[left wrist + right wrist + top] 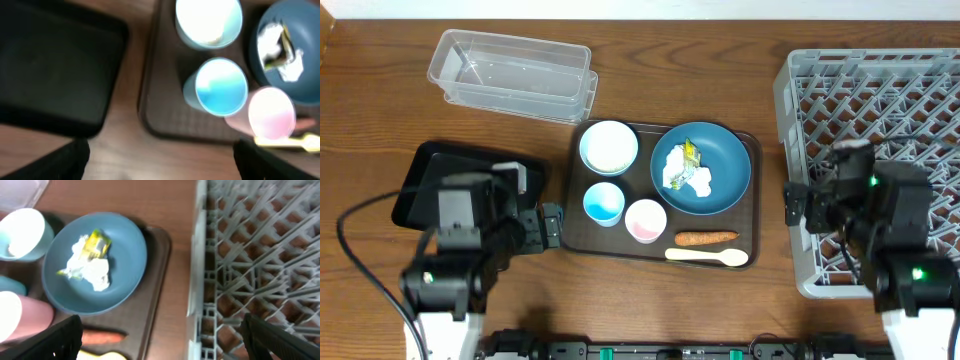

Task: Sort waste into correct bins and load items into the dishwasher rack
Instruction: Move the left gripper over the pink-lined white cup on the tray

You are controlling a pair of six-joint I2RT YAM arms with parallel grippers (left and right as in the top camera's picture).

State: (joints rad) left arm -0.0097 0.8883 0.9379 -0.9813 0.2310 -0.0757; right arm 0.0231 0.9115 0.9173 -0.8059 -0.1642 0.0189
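Nothing sorted: plate (720,180), paper (686,180), carrot (705,238) on brown tray (590,240); rack (860,60) right of tray unloaded. Left pincer (552,226), right pincer (792,203) spread, empty.

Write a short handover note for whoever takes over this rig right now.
Both open and empty: left hand beside the brown tray, right hand at the rack edge.
On the brown tray: plate holding paper and wrapper, bowl, blue cup, pink cup, carrot, spoon.
Done: nothing seen in tub, black tray or rack.
Left: bin waste, rack dishes.
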